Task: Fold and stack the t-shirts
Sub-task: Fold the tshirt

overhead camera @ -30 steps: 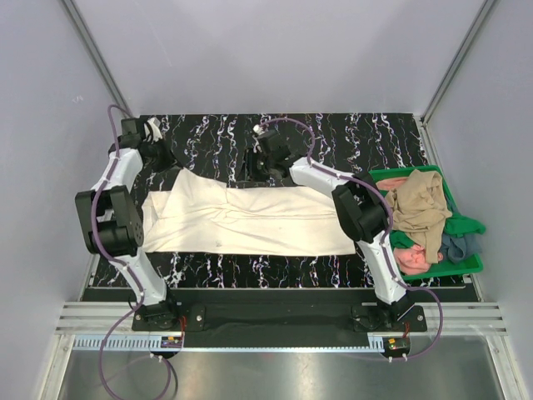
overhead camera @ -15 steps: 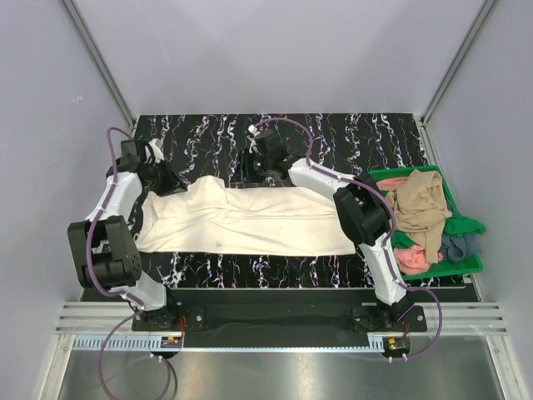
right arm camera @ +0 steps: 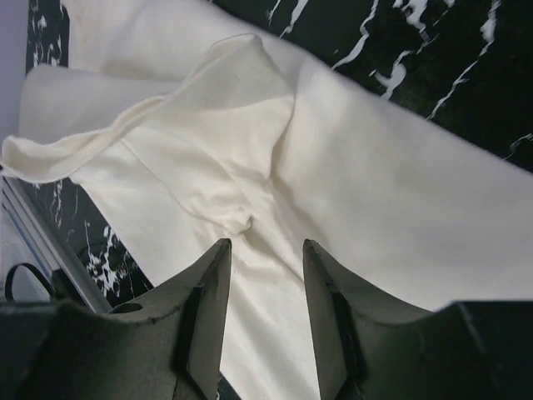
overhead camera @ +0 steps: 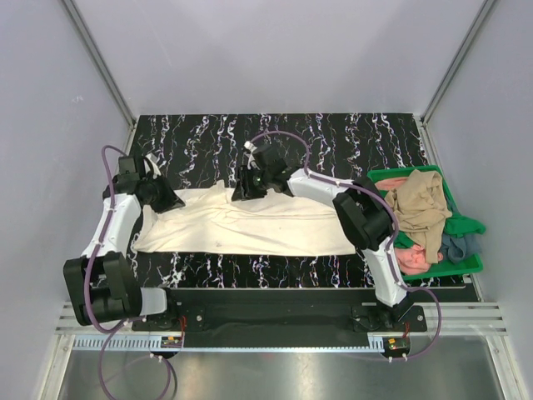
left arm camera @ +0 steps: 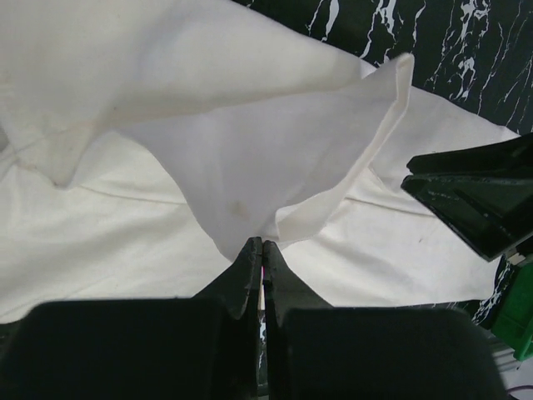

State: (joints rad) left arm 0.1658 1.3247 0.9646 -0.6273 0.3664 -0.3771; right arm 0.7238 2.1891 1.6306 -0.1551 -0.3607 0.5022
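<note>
The cream shirt lies spread on the black marbled table, stretching away from the green bin, with its nearest end just beside the bin wall. The left gripper is at the shirt end farthest from the bin. Its fingers are pressed together on a pinch of the cream cloth, and a triangular flap of that cloth stands raised from the pinch while the rest of the shirt lies flat beneath it. The right gripper is at the shirt's far edge, closer to the bin than the left gripper. Its fingers are held apart at a moderate gap above a bunched, wrinkled fold of the cream shirt. Whether the fingertips touch the cloth cannot be determined. Inside the bin, the tan shirt is heaped on top. The pink shirt lies crumpled at the bin's near corner. The grey-blue shirt sits beside the pink one, partly under the tan one.
</note>
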